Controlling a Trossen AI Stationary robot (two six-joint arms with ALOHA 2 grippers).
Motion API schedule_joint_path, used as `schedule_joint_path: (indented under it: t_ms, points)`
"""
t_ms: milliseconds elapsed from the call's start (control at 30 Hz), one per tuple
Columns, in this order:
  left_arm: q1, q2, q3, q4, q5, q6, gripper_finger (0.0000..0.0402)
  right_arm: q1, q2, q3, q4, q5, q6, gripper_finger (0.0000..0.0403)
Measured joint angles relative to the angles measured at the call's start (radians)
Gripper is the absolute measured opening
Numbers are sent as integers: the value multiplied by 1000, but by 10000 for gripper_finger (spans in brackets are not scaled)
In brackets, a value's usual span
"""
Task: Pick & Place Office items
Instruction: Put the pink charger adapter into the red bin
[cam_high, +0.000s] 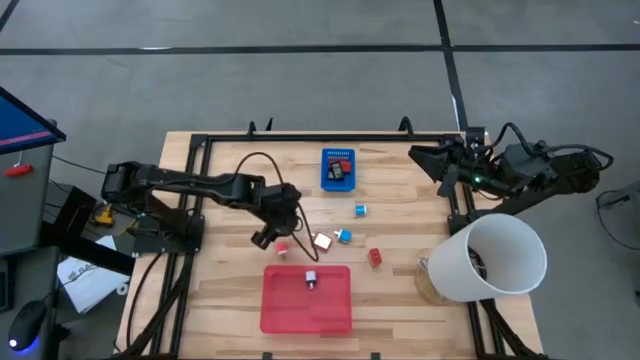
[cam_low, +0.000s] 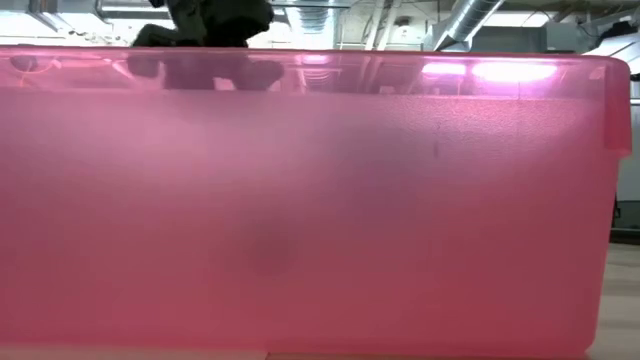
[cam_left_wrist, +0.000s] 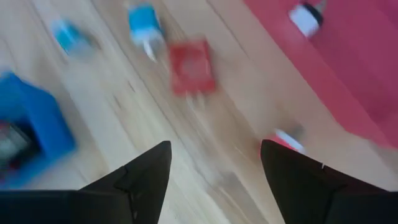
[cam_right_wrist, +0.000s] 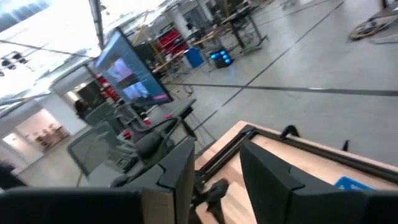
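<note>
The left gripper (cam_high: 268, 238) is held low over the wooden table (cam_high: 230, 290), its two dark fingers (cam_left_wrist: 146, 174) spread apart with nothing between them. A small red-and-white piece (cam_high: 283, 247) is seen on the table just beside its tips, and a flat red tray (cam_high: 306, 298) lies close by on the near side, with one white-and-black piece (cam_high: 311, 278) resting inside it. Beyond the gripper, toward the table's middle, a red-and-white block (cam_high: 323, 241), two blue-and-white pieces (cam_high: 344, 236) (cam_high: 361, 210) and a red block (cam_high: 375, 256) are scattered, the first block and one of the blue-and-white pieces close together and the others apart. Farther off, a small blue bin (cam_high: 338, 169) is shown holding red and dark items. The right gripper (cam_high: 432, 155) is parked at the table's far right corner, its fingers (cam_right_wrist: 180, 177) set partly apart and empty, with a white bucket (cam_high: 495, 255) near that arm.
</note>
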Motion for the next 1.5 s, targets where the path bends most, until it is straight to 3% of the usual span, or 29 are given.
schedule_joint_path:
  t_ms: [67, 267, 600, 900, 1500]
  points:
    - [4, 17, -27, 68, 7, 53, 247, 10, 0, 0, -5, 25, 0, 123]
    - [-15, 41, -136, 36, 21, 141, 247, 30, -1, 0, -7, 74, -13, 123]
    - [-70, 41, -315, 186, 45, 152, 228, 30, -6, 0, 26, 117, -15, 123]
    - [-86, 41, -356, 365, 28, 152, 227, 30, 1, 1, 62, 123, -15, 123]
    - [-86, 41, -414, 474, 113, 140, 202, 30, 21, 1, 68, 147, 4, 123]
